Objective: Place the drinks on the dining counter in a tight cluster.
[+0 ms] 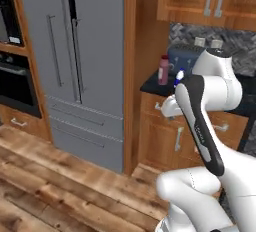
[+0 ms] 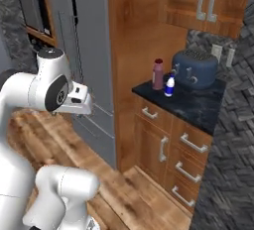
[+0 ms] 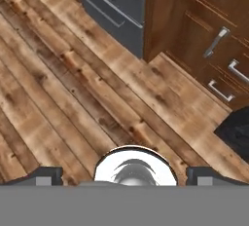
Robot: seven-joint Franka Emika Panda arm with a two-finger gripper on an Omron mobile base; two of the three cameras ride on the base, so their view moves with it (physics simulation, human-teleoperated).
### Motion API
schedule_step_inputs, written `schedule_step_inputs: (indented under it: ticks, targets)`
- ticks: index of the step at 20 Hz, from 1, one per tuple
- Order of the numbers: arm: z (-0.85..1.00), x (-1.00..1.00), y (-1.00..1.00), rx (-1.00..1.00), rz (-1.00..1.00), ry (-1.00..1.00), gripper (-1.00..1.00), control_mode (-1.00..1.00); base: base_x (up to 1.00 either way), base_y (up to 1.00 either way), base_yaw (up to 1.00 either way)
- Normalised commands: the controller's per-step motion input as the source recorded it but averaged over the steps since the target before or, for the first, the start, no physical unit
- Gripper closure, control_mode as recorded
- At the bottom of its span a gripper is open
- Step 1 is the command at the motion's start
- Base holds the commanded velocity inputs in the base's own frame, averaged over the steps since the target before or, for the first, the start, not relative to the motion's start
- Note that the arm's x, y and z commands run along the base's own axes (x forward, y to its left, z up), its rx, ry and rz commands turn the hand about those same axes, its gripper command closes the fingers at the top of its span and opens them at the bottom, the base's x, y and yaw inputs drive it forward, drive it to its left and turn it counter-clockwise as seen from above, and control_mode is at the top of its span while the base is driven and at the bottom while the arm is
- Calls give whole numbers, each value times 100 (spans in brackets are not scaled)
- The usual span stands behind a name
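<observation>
**Bottles standing on the small dark tabletop, arm folded well short of them**

You are looking at a small black tabletop [image 2: 198,102] topping a wooden drawer cabinet [image 2: 168,149], just right of a tall grey refrigerator [image 1: 75,61]. The tall maroon bottle with the red cap and pale label [image 2: 158,75] is standing upright near the tabletop's left far corner. The small white-and-blue bottle [image 2: 169,86] is standing upright just beside it, to its right and a little nearer. A rounded blue toaster [image 2: 195,69] is sitting behind the small bottle, close to the patterned grey wall.

In the left base view you are seeing the maroon bottle [image 1: 163,70] by the toaster [image 1: 184,56], with the small bottle [image 1: 179,76] peeking out from behind the white arm.

Your arm is sitting folded in front of the cabinet, well apart from both bottles. In the hand view the gripper [image 3: 124,176] is pointing down at the plank wood floor [image 3: 73,88], with the cabinet drawers at the upper right. The two dark fingertips [image 3: 44,175] are standing wide apart at the bottom corners, so the jaws are spread and holding nothing.
</observation>
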Motion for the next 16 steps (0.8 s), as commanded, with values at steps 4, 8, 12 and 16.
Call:
schedule_step_inputs:
  ticks: [4,8,12,16]
  targets:
    - [0,0,0,0,0,0,-100,100,72,0,-70]
    - [0,0,0,0,0,0,-100,100,61,0,-74]
    - [0,0,0,0,0,0,-100,100,92,30,-62]
    - [0,0,0,0,0,0,-100,100,100,57,-27]
